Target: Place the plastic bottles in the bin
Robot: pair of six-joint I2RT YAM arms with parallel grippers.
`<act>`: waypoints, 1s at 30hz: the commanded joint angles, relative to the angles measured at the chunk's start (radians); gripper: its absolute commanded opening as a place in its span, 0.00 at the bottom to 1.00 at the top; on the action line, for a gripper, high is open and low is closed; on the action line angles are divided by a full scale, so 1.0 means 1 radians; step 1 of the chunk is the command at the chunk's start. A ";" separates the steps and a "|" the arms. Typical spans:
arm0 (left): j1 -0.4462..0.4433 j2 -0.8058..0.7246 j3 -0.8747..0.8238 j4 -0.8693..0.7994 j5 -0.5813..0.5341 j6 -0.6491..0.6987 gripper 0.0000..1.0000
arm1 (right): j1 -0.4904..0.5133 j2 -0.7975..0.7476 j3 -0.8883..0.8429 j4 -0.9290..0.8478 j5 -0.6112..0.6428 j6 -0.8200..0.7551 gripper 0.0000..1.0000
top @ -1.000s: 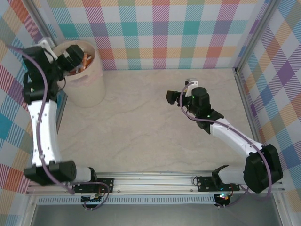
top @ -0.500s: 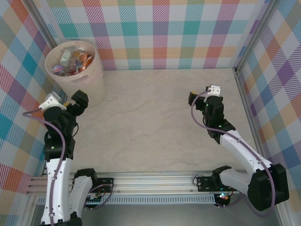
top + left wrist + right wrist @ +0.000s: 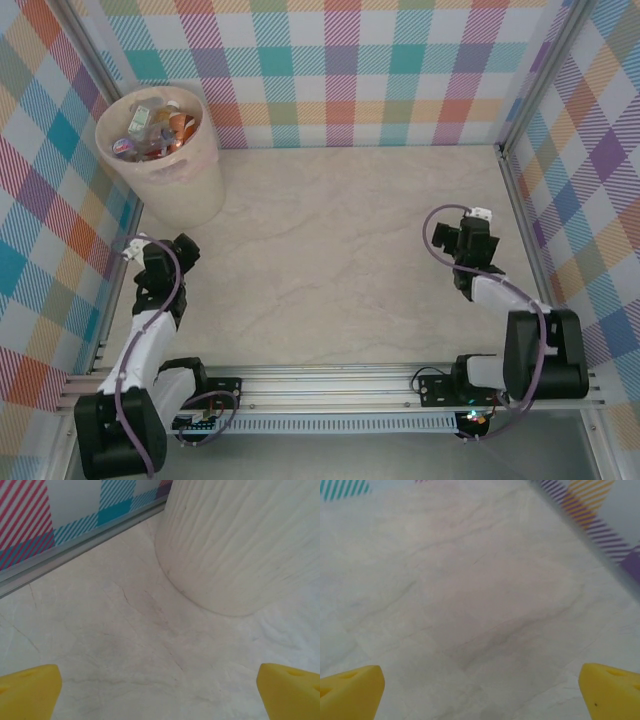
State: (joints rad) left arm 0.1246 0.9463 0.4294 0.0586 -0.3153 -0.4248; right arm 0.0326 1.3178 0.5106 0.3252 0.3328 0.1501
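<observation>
- All plastic bottles (image 3: 152,128) I can spot are piled inside the bin (image 3: 190,190), with orange, red and blue labels showing near the rim.
- Bin stands upright in the far-left corner of the desk (image 3: 330,230), close to the checked walls (image 3: 400,70).
- Left end effector (image 3: 165,258) sits low near the bin's base, facing it. Left wrist view: fingers spread wide, bare desk between them, bin wall just ahead.
- Right end effector (image 3: 470,238) is on the right side, well apart from the bin. Its fingers are spread wide over bare desk, gripping nothing.
- Both arms are partly stretched out from their bases.
- Judgement: task looks done or nearly so, since I see no bottle left to pick.
</observation>
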 commanded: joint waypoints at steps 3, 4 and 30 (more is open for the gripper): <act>-0.020 0.142 -0.014 0.296 0.043 0.114 1.00 | -0.003 0.108 -0.049 0.331 -0.216 -0.114 1.00; -0.024 0.159 -0.012 0.310 0.048 0.125 1.00 | -0.005 0.118 -0.051 0.339 -0.228 -0.120 1.00; -0.227 0.620 -0.033 0.799 0.009 0.409 1.00 | -0.007 0.218 -0.115 0.535 -0.247 -0.126 1.00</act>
State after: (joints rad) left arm -0.0986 1.5623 0.4065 0.7609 -0.2420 -0.0212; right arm 0.0319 1.5414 0.3767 0.8223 0.0959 0.0360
